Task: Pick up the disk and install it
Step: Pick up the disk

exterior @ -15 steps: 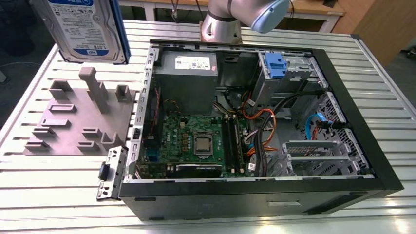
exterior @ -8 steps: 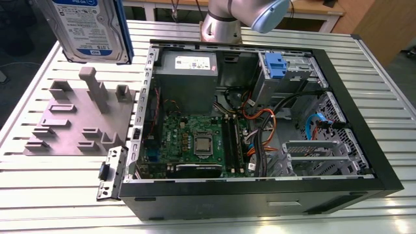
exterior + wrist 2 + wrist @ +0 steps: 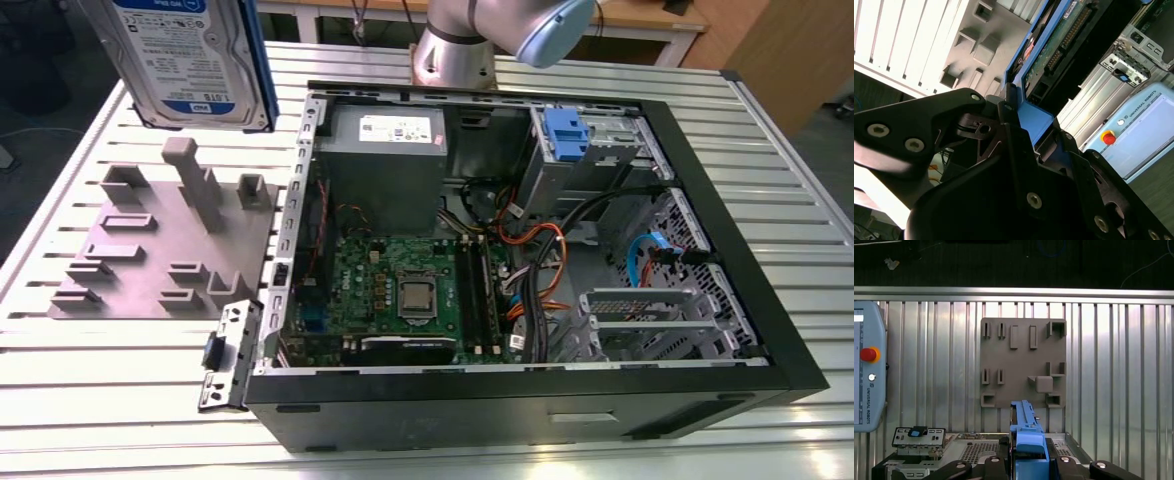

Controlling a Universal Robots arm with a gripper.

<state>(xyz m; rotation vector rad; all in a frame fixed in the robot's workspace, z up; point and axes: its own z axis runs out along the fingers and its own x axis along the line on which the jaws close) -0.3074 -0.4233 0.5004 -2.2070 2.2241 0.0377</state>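
Note:
The disk (image 3: 187, 60), a silver drive with a white-and-blue label and a blue plastic frame, hangs upright in the air at the exterior view's upper left, above the grey slotted tray (image 3: 160, 250). In both wrist views my gripper (image 3: 1031, 120) (image 3: 1030, 462) is shut on the blue-framed end of the disk (image 3: 1064, 35) (image 3: 1026, 432), one black finger on each side. The tray (image 3: 1021, 362) lies directly below, with nothing in its slots.
An open black computer case (image 3: 747, 250) lies on the slatted metal table (image 3: 80, 390), with a motherboard, cables, a grey power supply box (image 3: 387, 150) and a drive bay with a blue clip (image 3: 567, 135). The arm's base (image 3: 454, 50) stands behind the case. A teach pendant (image 3: 869, 365) lies beside the tray.

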